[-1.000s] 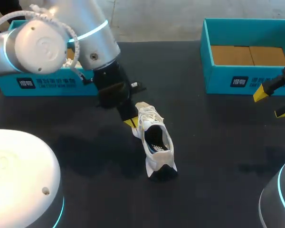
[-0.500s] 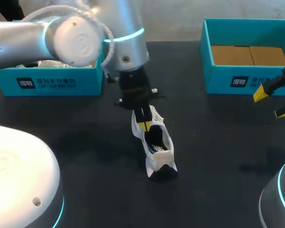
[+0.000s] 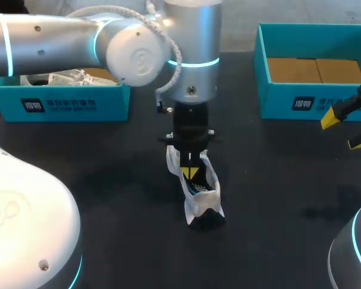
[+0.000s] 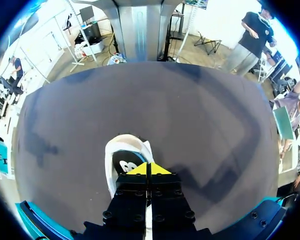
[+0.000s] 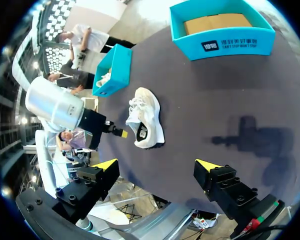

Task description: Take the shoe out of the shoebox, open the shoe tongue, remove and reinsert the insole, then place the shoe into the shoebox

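A white sneaker (image 3: 200, 194) stands on the black table, its dark insole showing through the opening. My left gripper (image 3: 190, 173) hangs directly over that opening, yellow tips pressed together and shut, with nothing seen between them. In the left wrist view the shut tips of the left gripper (image 4: 147, 169) cover part of the sneaker (image 4: 121, 152) just beneath them. My right gripper (image 3: 344, 130) stays at the table's right edge, open and holding nothing. In the right wrist view the right gripper (image 5: 157, 165) is spread wide, with the sneaker (image 5: 146, 122) and the left gripper (image 5: 123, 134) far ahead of it.
A teal shoebox (image 3: 289, 96) with a brown cardboard floor stands at the back right. Another teal box (image 3: 60, 103) at the back left holds white material. My left arm's large body spans the table's left half.
My left arm has swung to the right, carrying its shut gripper from the sneaker's left side to above the opening. The sneaker and the right gripper have stayed put.
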Controlling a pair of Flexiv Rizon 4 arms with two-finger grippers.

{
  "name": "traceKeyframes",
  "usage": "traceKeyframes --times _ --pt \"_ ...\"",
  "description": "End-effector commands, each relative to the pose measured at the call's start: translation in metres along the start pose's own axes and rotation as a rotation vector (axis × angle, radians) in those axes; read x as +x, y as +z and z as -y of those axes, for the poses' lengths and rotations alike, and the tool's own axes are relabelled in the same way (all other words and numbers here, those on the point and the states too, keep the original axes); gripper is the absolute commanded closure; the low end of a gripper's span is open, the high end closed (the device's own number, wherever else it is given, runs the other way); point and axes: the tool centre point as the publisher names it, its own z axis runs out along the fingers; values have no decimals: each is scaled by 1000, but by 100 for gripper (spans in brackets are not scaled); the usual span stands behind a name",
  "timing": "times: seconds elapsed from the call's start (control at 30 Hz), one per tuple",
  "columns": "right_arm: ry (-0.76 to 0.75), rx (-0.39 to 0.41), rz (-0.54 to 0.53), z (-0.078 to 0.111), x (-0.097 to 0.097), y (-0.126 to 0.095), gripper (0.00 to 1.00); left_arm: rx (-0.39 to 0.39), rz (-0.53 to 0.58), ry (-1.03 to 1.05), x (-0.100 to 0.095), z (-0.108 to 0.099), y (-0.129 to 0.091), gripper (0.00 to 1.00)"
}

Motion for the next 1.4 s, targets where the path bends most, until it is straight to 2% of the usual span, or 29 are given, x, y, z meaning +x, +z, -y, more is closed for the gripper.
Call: traceKeyframes --times 0.03,0.23,0.43,0.63,0.93,1.4 --pt "2 0 3 0 0 1 0 0 -20 0 -2 -1 -1 100" --pt "2 0 3 0 0 1 0 0 -20 0 -2 -1 -1 100" --pt "2 0 3 0 0 1 0 45 -16 -45 -14 -10 24 100" --pt "2 0 3 0 0 1 0 52 -34 -72 -21 -14 41 100" --pt "2 0 3 0 0 1 0 65 -50 -77 -19 -16 45 100" --pt "2 0 3 0 0 1 0 54 -80 -61 -10 -6 43 100"
